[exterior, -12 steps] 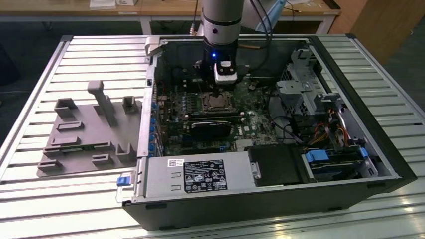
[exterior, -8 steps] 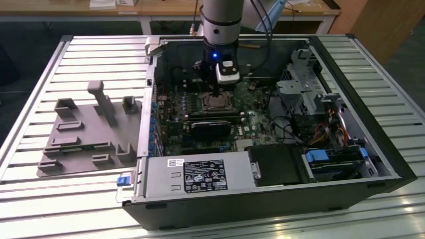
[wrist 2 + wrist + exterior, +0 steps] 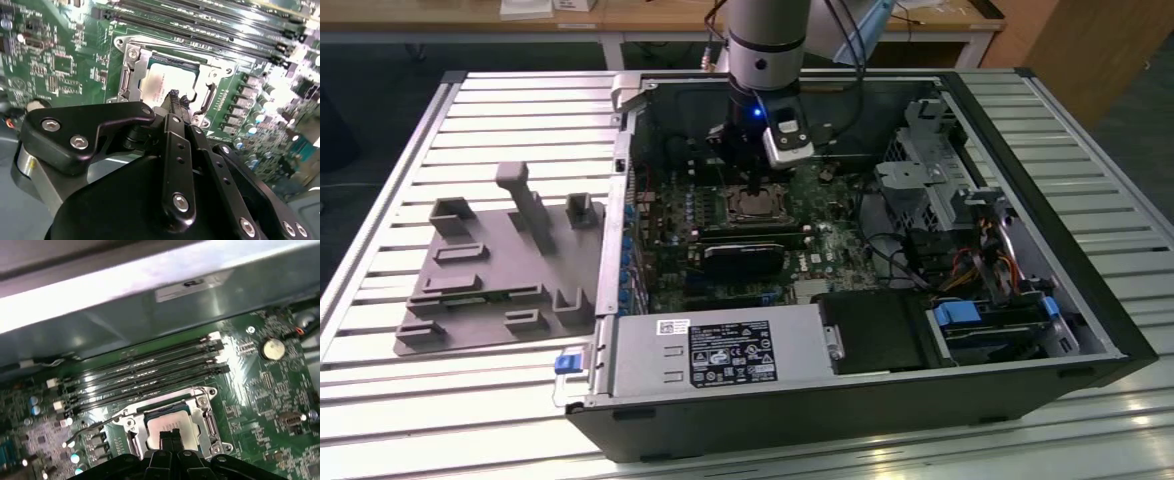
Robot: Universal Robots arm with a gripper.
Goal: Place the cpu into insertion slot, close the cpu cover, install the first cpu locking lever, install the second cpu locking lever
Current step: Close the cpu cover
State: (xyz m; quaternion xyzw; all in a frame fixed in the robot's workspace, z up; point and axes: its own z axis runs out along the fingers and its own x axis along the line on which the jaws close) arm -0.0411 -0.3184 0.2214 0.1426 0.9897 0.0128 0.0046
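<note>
The cpu (image 3: 175,421) lies flat in its socket on the green motherboard, seen in both wrist views (image 3: 159,80). The silvery cpu cover (image 3: 204,412) lies down around the chip, framing it (image 3: 131,75). A thin wire locking lever (image 3: 95,426) sticks out from one side of the socket, off the board. My gripper (image 3: 170,436) is shut with nothing between its black fingers; the tips hover just above the chip's edge (image 3: 175,95). In the exterior view the arm (image 3: 765,90) reaches straight down into the open computer case over the socket (image 3: 751,203).
Black memory slots (image 3: 150,370) run alongside the socket, with the case wall (image 3: 150,305) beyond them. A coin battery (image 3: 272,347) sits on the board. A grey fixture plate (image 3: 494,270) lies at the exterior view's left; the power supply (image 3: 714,360) and drive cage (image 3: 934,175) crowd the case.
</note>
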